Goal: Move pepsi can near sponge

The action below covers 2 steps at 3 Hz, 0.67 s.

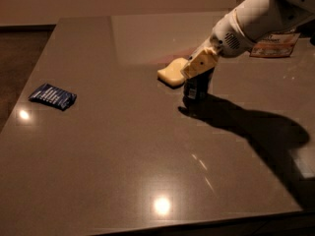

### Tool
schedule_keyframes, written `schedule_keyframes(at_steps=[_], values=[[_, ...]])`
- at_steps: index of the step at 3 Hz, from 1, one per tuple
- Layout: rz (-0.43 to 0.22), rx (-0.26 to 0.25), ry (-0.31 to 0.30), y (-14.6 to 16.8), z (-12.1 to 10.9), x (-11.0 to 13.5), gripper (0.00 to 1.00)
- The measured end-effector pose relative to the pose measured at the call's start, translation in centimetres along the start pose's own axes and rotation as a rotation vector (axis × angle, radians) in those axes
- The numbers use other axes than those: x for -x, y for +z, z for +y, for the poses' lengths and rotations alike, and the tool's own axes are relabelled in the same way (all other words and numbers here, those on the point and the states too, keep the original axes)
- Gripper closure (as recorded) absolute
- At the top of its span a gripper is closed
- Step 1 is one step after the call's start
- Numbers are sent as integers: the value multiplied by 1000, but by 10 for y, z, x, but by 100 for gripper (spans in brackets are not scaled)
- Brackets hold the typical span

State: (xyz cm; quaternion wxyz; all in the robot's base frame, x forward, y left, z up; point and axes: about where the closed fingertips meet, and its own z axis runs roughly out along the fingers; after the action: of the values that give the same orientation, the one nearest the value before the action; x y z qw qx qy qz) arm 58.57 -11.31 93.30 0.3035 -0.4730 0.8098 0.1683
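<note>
Gripper [199, 68]: I see it opening around the pepsi can [197, 88].
Can: upright, just beside the sponge [170, 73], at its 4 o'clock.

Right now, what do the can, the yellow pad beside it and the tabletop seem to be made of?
The pepsi can, between the gripper's opening fingers at mid-right: probably metal, dark, faintly glossy. The sponge: apparently soft foam, pale yellow, matte, rounded edges. The table: hard, polished, stone or laminate; mirrors lamps.
</note>
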Motion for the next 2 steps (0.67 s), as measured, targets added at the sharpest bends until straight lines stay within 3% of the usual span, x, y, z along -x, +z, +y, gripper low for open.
schedule_keyframes(at_steps=[2], values=[[-15, -27, 13, 8, -14, 5, 36]])
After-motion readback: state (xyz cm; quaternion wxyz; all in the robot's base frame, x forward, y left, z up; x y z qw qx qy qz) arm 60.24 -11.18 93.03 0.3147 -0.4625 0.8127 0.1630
